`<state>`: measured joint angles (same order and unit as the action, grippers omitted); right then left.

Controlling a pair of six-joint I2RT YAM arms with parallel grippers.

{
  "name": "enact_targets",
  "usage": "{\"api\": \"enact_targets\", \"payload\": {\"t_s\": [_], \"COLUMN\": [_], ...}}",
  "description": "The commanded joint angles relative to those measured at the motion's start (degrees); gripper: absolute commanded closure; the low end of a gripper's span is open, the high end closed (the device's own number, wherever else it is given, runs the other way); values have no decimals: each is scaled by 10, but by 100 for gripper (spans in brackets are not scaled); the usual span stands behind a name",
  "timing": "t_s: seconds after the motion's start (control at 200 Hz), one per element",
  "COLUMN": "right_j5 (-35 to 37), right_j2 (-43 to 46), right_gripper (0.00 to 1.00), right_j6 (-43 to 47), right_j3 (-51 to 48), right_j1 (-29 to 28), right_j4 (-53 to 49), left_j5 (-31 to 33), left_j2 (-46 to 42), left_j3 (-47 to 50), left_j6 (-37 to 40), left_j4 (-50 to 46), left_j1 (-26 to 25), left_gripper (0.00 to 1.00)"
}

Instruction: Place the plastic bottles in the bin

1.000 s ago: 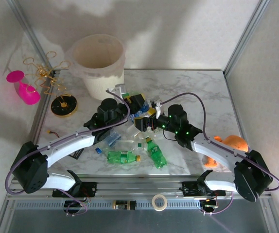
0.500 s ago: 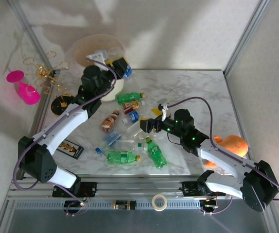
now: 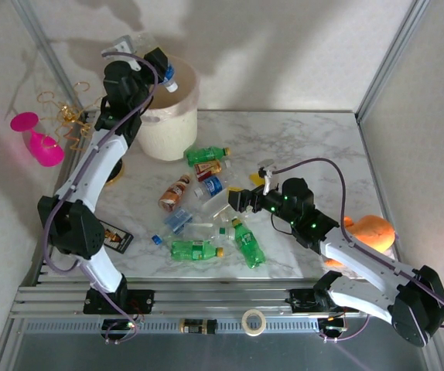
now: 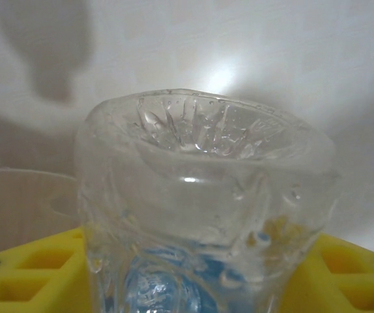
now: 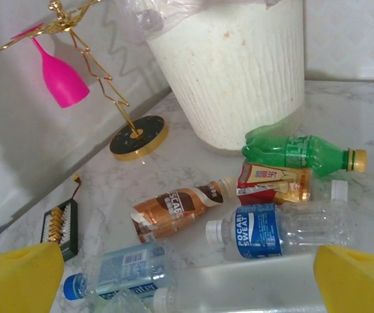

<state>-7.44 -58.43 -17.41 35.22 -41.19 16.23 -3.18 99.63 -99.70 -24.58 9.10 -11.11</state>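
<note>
1. The left pincer (image 3: 160, 68) is raised over the bin (image 3: 164, 127) and clamped on a clear bottle (image 3: 168, 77) with a blue label.
2. In the left wrist view, that bottle's dimpled base (image 4: 200, 189) sits between the yellow pads (image 4: 24, 277).
3. The right pincer (image 3: 240, 199) hovers low over the desk (image 3: 315, 147), jaws wide and gripping nothing.
4. Loose bottles lie on the desk in front of the bin: a green bottle (image 3: 206, 154), a copper-brown bottle (image 3: 175, 192) and a blue-labelled bottle (image 3: 210, 185).
5. Two more green ones (image 3: 195, 250) lie nearer the arm bases.
</note>
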Motion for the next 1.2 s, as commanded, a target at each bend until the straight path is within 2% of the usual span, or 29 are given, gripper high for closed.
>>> {"api": "enact_targets", "payload": {"t_s": [0.0,0.255,0.376,0.606,0.806,0.966,1.062,1.192], "right_j5": [30,60,64,67,75,95,80,58], "right_j2": [18,18,7,3,-7,-8,-12,-34], "right_gripper": [1,1,1,1,1,1,1,1], "right_j6": [-3,-11,-19,-9,-8,-55,-58,-50], "right_j3": [-8,-7,-1,-8,-2,-8,-4,17], "right_j1": [-4,-3,-4,-4,-3,-3,0,1], "right_j4": [-16,-30,-27,-7,-19,-8,-13,-54], "left_j5": [14,19,25,20,4,-10,-24,-4], "left_j2": [33,77,84,82,50,-1,-40,-97], "left_j3": [-36,-76,-83,-100,-93,-50,-4,70], "left_j6": [9,24,27,26,24,12,13,31], "left_j4": [-44,-100,-110,-128,-121,-90,-62,-29], "left_j1": [10,15,15,15,14,3,-15,-63], "left_gripper": [46,44,40,1,0,1,0,0]}}
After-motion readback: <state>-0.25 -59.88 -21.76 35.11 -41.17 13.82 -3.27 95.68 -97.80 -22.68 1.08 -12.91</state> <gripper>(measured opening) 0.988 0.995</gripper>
